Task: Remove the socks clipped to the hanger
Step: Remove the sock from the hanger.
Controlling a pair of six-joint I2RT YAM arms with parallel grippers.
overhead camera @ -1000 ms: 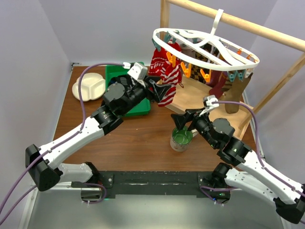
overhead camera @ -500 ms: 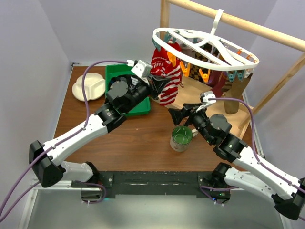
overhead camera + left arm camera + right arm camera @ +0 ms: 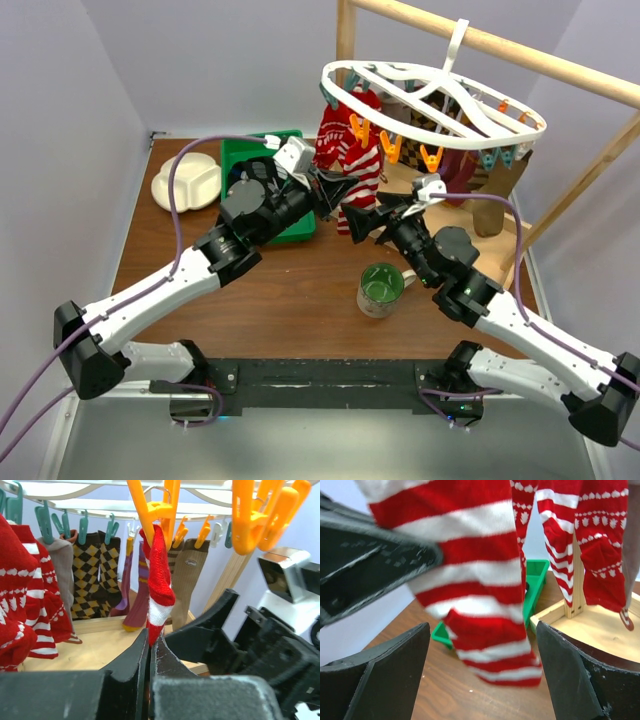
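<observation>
The white oval hanger (image 3: 432, 98) hangs from a wooden pole, with socks clipped along its rim. In the left wrist view a red-and-white striped sock (image 3: 159, 580) hangs from an orange clip (image 3: 161, 510). My left gripper (image 3: 151, 642) is shut on that sock's side edge. From above, the left gripper (image 3: 340, 195) sits just under the hanger's left end. My right gripper (image 3: 360, 224) is open right beside it. In the right wrist view the striped sock (image 3: 480, 595) hangs between the right gripper's (image 3: 482, 627) spread fingers without touching them. Checkered (image 3: 95, 575), purple (image 3: 137, 597) and brown (image 3: 189, 575) socks hang behind.
A green bin (image 3: 250, 160) and a white divided plate (image 3: 187, 183) lie at the back left. A green mug (image 3: 380, 288) stands below the right gripper. The wooden frame's base (image 3: 405, 195) and posts sit under the hanger. More red patterned socks (image 3: 600, 545) hang nearby.
The left gripper has closed on the striped sock's side edge. The right arm has moved up and left from above the mug to the sock, jaws still wide.
</observation>
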